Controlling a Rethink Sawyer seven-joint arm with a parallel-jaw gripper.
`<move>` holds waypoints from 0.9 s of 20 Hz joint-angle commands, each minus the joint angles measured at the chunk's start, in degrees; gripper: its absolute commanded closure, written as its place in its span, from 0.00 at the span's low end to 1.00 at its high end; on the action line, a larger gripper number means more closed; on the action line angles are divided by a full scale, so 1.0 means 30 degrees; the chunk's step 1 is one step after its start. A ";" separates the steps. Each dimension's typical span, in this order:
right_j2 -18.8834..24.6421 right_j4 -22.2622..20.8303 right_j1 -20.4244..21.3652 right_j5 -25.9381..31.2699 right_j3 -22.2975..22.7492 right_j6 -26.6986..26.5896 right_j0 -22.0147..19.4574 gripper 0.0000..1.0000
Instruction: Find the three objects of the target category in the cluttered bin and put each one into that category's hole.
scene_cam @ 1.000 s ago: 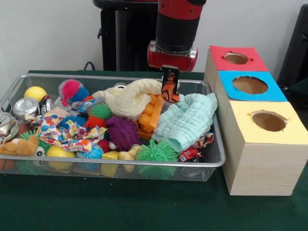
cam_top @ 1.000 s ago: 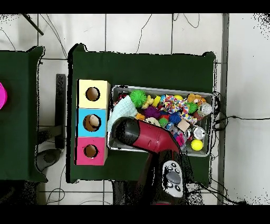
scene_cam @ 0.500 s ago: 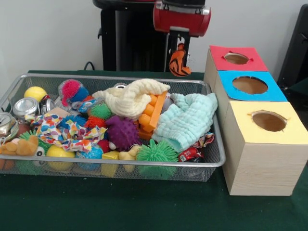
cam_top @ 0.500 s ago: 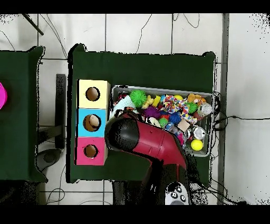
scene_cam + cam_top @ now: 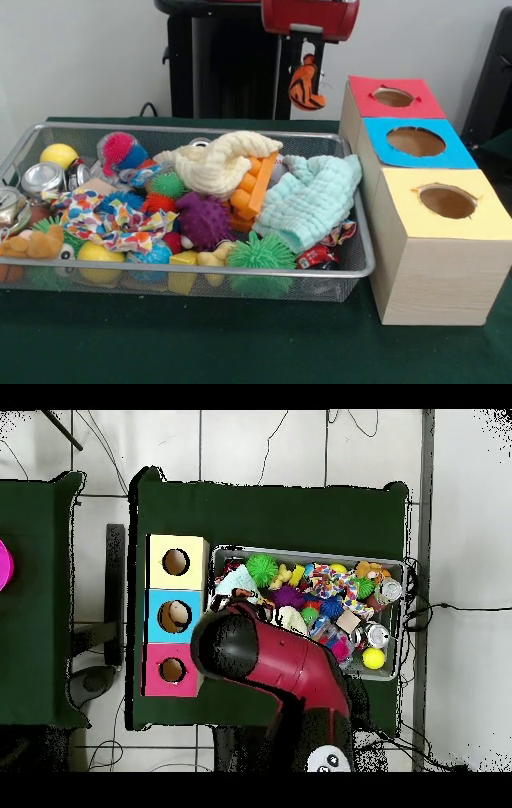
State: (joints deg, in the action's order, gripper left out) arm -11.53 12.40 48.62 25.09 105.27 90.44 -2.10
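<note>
My gripper point(image 5: 307, 58) is shut on the orange black-striped tiger point(image 5: 305, 86), which hangs high above the back right corner of the silver wire-mesh bin point(image 5: 240, 274), close to the red box. The orange-tan plush point(image 5: 36, 242) lies at the bin's front left. The pale yellow duck-like plush point(image 5: 212, 258) lies against the front rim, beside a green spiky ball. In the overhead view the arm point(image 5: 262, 656) hides the gripper and the tiger; the bin point(image 5: 310, 551) shows beyond it.
Three wooden boxes with holes stand right of the bin: red point(image 5: 392, 97), blue point(image 5: 416, 142), yellow point(image 5: 446, 202). The bin also holds a mint cloth point(image 5: 308, 200), a cream knitted cloth point(image 5: 216, 164), spiky balls, cans and orange blocks.
The gripper has risen out of the bin with the tiger and shifted right toward the boxes in the front view. The bin's contents have not moved.
</note>
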 commanded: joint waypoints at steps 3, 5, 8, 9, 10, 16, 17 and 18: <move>-0.1464 0.1279 0.0546 0.2178 0.3330 0.7294 0.2229 1.00; -0.1730 0.1558 0.0542 0.1948 0.3652 0.7581 0.2630 1.00; -0.2363 0.1761 0.0565 0.1990 0.3786 0.8248 0.3521 1.00; -0.2512 0.1823 0.0581 0.1915 0.3896 0.8504 0.3816 1.00; -0.2679 0.1833 0.0642 0.1925 0.3986 0.8693 0.4044 1.00; -0.2990 0.1825 0.0590 0.1585 0.4281 0.9505 0.4777 1.00; -0.2967 0.1822 0.0557 0.1457 0.4356 0.9574 0.4799 1.00; -0.2868 0.1851 0.0525 0.1216 0.4500 0.9677 0.4834 1.00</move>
State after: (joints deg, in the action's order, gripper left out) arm -19.52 15.31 50.29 25.09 113.59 104.13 12.45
